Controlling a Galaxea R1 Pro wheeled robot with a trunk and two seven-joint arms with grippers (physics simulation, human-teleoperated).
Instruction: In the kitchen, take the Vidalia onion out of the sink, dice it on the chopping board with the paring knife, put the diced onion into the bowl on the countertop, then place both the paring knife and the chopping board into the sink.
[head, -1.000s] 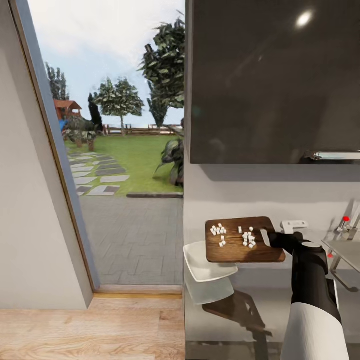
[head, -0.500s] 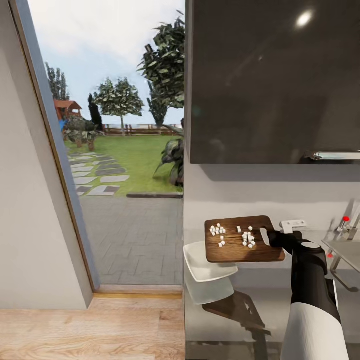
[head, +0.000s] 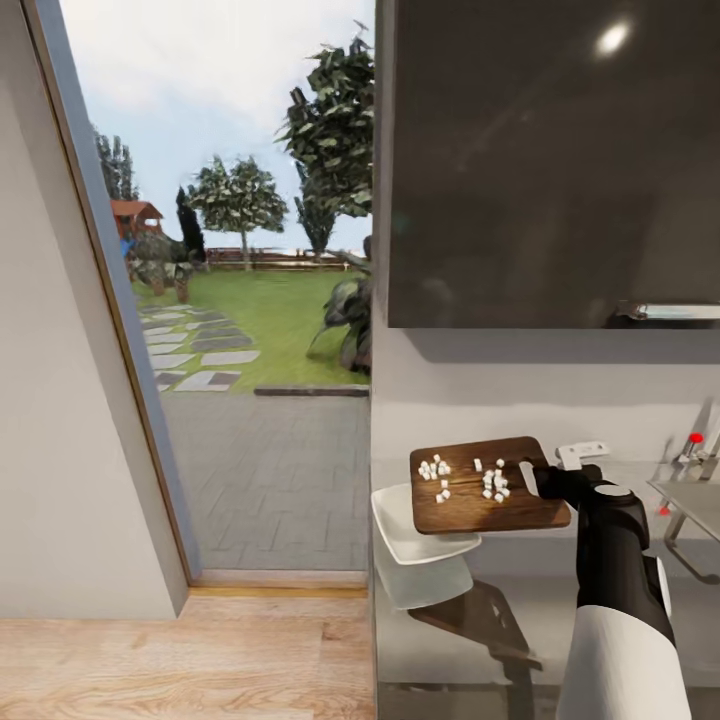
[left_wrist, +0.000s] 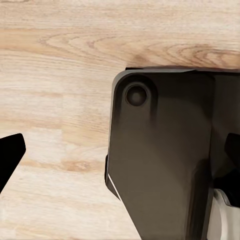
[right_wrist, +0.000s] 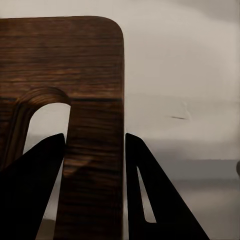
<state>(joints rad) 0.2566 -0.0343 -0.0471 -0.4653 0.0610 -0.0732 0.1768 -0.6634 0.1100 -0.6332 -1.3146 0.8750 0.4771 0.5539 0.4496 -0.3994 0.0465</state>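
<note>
With my right gripper (head: 540, 478) clamped on the chopping board (head: 485, 487) by its handle end, held over the bowl (head: 418, 530), I'd tilt slowly so the diced onion (head: 470, 477) slides in.

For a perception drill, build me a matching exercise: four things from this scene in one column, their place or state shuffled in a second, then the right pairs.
Things:
1. chopping board
2. bowl
3. diced onion
4. right gripper

Places or states:
A. small white pieces scattered on the dark wood
B. shut on the board's end beside the handle hole
C. white, partly under the board's near left corner
D. held level above the countertop

Pairs: 1-D, 2-C, 3-A, 4-B
</note>
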